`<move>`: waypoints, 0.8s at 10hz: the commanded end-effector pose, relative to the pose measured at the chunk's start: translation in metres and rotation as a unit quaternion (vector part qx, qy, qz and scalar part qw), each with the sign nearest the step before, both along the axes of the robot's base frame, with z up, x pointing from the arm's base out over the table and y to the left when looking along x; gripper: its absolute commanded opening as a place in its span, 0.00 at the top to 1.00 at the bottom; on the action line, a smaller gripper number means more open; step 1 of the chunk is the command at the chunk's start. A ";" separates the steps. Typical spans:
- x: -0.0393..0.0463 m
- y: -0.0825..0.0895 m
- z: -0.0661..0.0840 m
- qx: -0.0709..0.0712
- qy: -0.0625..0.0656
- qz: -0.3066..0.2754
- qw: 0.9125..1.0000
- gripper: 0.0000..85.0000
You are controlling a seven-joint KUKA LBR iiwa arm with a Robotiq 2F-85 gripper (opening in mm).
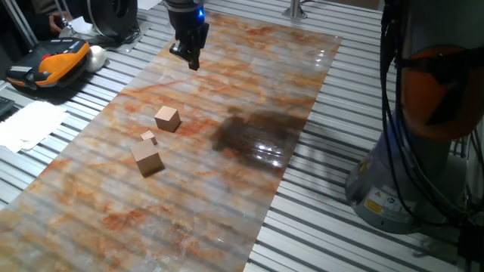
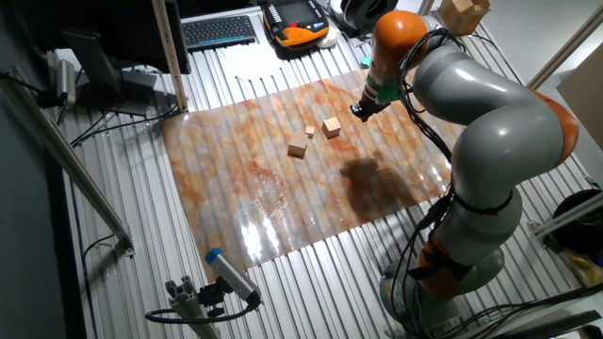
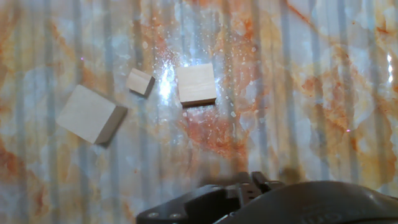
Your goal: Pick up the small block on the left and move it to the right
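Observation:
The small block point(image 1: 167, 119) is a plain tan wooden cube on the marbled mat point(image 1: 227, 189). It also shows in the other fixed view point(image 2: 331, 127) and near the centre of the hand view point(image 3: 196, 84). A tiny tan block point(image 1: 149, 137) and a bigger tan block point(image 1: 147, 159) lie close beside it. My gripper point(image 1: 187, 59) hangs above the mat's far end, well clear of all three blocks. Its jaws look slightly apart and hold nothing. It also shows in the other fixed view point(image 2: 362, 108). The hand view shows the gripper's dark body and the fingertips.
The robot's shadow falls on the mat to the right of the blocks. An orange and black pendant point(image 1: 47, 64) and papers point(image 1: 30, 125) lie on the slatted table beyond the mat's left edge. The robot base point(image 1: 423, 151) stands at the right.

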State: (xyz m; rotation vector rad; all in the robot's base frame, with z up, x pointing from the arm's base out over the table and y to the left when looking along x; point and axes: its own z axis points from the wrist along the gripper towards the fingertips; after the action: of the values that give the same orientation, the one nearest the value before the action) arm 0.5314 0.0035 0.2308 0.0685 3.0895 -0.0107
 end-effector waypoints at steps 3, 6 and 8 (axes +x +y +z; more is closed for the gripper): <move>0.0175 0.003 -0.005 0.009 0.004 -0.009 1.000 1.00; 0.0427 0.011 -0.018 0.005 0.026 -0.032 0.999 0.80; 0.0647 0.020 -0.033 -0.008 0.042 -0.051 0.998 0.40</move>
State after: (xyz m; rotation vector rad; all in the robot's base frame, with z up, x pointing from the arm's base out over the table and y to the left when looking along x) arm 0.5952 0.0237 0.1970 0.2276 3.1671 -0.0401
